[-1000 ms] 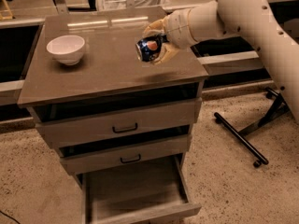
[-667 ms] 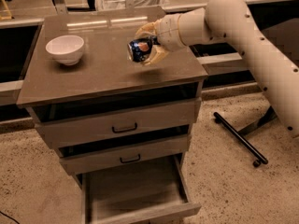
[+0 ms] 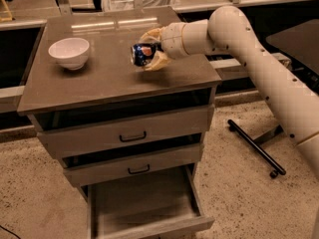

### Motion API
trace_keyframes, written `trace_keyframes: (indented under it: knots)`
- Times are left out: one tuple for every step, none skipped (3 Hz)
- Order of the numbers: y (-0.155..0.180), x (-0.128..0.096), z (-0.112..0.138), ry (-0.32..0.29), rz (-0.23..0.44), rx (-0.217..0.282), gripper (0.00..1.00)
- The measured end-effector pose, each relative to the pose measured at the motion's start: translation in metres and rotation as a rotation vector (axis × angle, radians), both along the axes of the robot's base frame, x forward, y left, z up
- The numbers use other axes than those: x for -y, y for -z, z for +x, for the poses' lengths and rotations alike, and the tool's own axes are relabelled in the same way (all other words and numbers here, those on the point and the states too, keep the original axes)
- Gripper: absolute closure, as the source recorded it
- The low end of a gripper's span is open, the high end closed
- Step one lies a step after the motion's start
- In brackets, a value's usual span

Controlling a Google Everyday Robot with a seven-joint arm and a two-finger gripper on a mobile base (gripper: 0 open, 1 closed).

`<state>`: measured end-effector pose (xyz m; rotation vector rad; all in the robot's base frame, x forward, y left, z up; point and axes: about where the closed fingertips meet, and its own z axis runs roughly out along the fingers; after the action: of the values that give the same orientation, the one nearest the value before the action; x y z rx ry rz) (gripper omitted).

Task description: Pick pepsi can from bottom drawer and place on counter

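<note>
While the claw (image 3: 152,50), mid-frame, opens around the tilted pepsi can (image 3: 141,54) above the tabletop (image 3: 109,86), a gentle set-down clear of the upper-left bowl (image 3: 69,52) looks wisest.

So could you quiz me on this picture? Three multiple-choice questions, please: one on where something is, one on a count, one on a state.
1. Where is the pepsi can?
A) lying on the floor
B) in the claw, over the counter
C) on a shelf

2. How many drawers are stacked under the counter?
A) two
B) three
C) five

3. What state is the bottom drawer in?
A) pulled open
B) pushed shut
C) taken out and set on the floor

Answers:
1 B: the claw's fingers are opening around the can above the grey-brown top.
2 B: three grey fronts sit one below another.
3 A: its grey floor shows, jutting out past the two fronts above.
</note>
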<state>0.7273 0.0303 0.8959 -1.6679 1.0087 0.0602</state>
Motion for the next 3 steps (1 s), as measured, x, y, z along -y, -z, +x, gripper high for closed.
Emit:
trace_keyframes:
  knots:
    - [0.0001, -0.0003, 0.0001, 0.0, 0.001, -0.001, 0.27]
    - [0.0001, -0.0004, 0.0001, 0.0, 0.001, -0.001, 0.0]
    - [0.0001, -0.0004, 0.0001, 0.0, 0.001, -0.001, 0.0]
